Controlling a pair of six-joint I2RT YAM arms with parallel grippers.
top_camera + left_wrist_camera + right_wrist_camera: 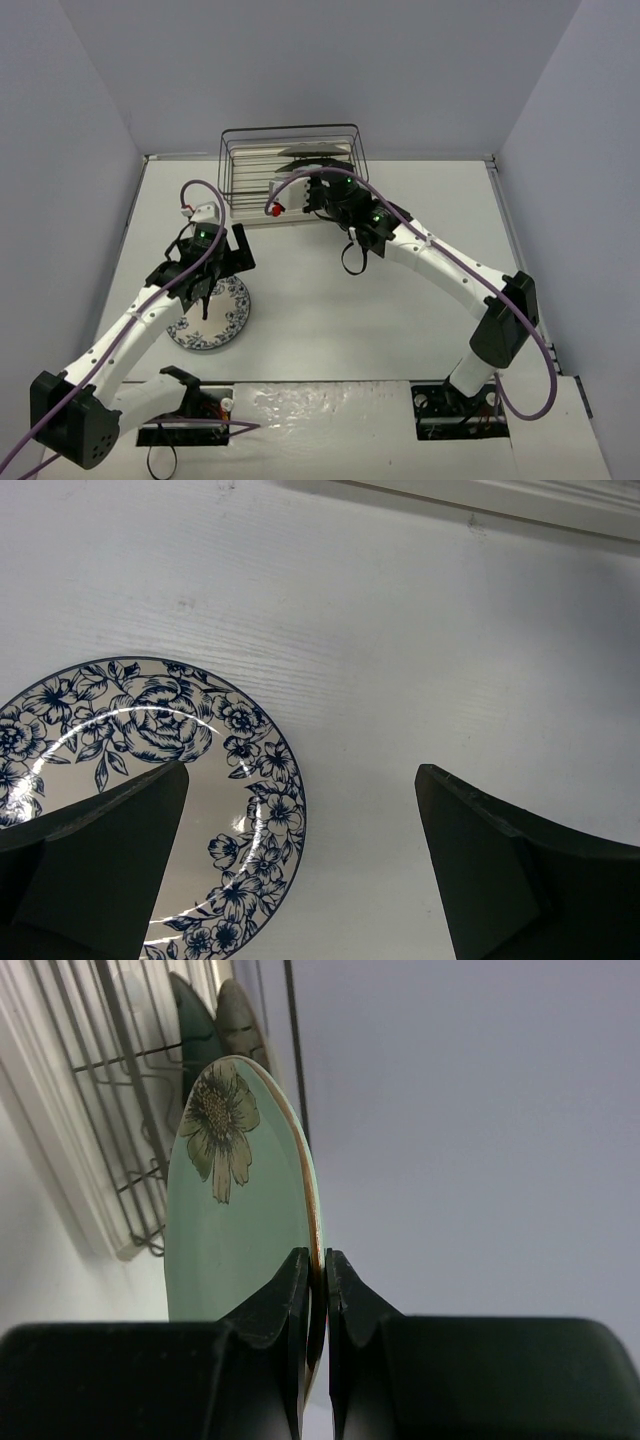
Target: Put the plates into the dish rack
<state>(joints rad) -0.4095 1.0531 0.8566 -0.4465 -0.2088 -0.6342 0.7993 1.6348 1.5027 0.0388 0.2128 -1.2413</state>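
Two plates are already stood on edge in the black wire dish rack (pixel 230 170) with its cream tray base: a dark teal plate (pixel 195 1025) and a grey plate (pixel 240 1020) beside it. The mint-green round plate with a flower (pixel 235 1230) is pinched by its rim between the closed fingers of the right gripper (pixel 318 1260) and is held upright close by the rack, not yet slotted in. The white round plate with the blue floral rim (pixel 150 730) is left lying flat on the white table (pixel 400 630), beneath the left gripper (pixel 302 770), whose jaws are spread wide and grip nothing. About half the loading is judged done.
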